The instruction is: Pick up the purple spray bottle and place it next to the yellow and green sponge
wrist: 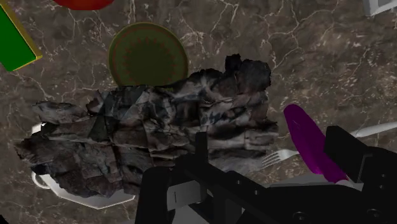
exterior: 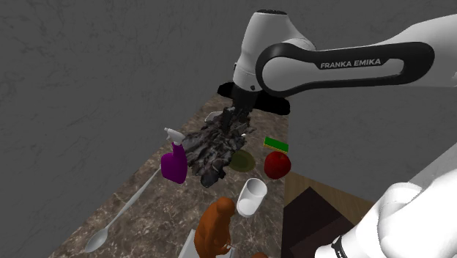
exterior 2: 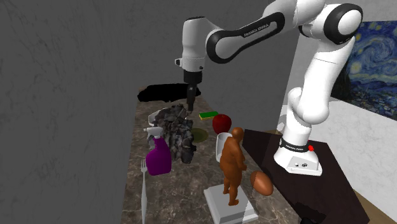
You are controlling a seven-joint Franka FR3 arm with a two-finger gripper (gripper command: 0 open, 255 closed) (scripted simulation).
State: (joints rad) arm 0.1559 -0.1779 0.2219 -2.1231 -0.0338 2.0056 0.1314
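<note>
Figurine: brown, upright on a white base, nearest of all. A white cup is set just beyond it. Either could be clipped by the arm if the carry is kept low.
Fork: laid along the counter at the shoulder view's left, tines near the bottle. It could be dragged along if the fingers are brought down too low.
Spray bottle: purple with a white trigger head, standing on the counter just beside the dark heap, on the shoulder view's left of it. It is not held. A grasp on the rounded body is judged likely to slip or tip it.
Dark heap: crumpled, possibly cloth, material not certain. Contact with the bottle cannot be told. A finger could be snagged on it during the descent.
Gripper: hung above the heap, off to one side of the bottle. The jaws are seen spread wide in the wrist view, with nothing clasped. A sideways shift is needed before the descent, or the heap will be met first.
Olive disc and apple: set between heap and sponge. The apple could be rolled by a nudge.
Sponge: green over yellow, farthest, just behind the apple. The near side is crowded, so the bottle could be knocked over on release there.
</note>
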